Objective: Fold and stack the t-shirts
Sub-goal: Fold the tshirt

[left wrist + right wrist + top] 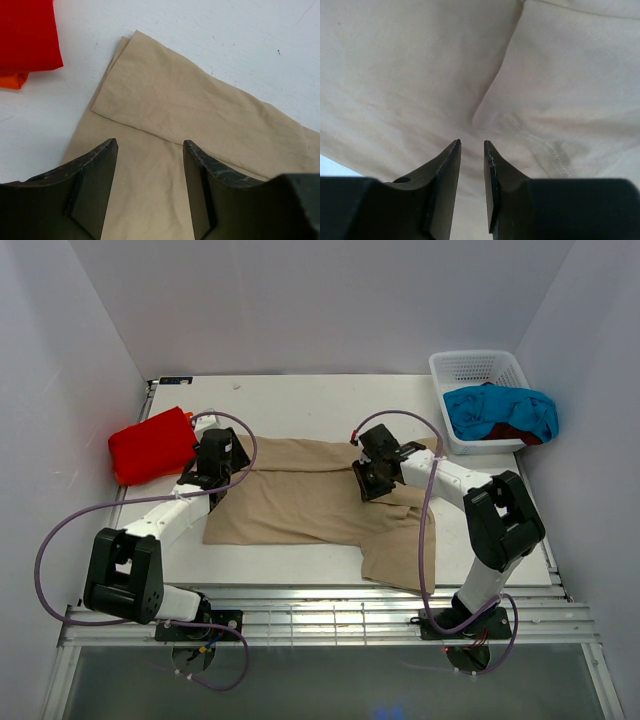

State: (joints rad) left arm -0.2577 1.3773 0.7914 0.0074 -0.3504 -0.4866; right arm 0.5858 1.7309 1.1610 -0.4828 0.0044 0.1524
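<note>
The tan t-shirt [310, 500] lies spread on the table, its far sleeve folded in over the body [200, 110]. My left gripper [212, 475] hovers over the shirt's left edge, open and empty [150, 145]. My right gripper [368, 480] is low over the shirt's upper right part, jaws a narrow gap apart with nothing between them [472, 144]; cloth folds and a stitched seam [540, 145] lie just ahead. The folded bright red t-shirt [150, 445] lies at the left, with orange beneath [12, 80]. The turquoise t-shirt [500, 410] and the dark red one [515, 435] sit bunched at the basket.
A white plastic basket [470, 365] stands at the back right corner, with the bunched shirts spilling over its right side. White walls close in the table on three sides. A slatted metal rail [320, 615] runs along the near edge by the arm bases.
</note>
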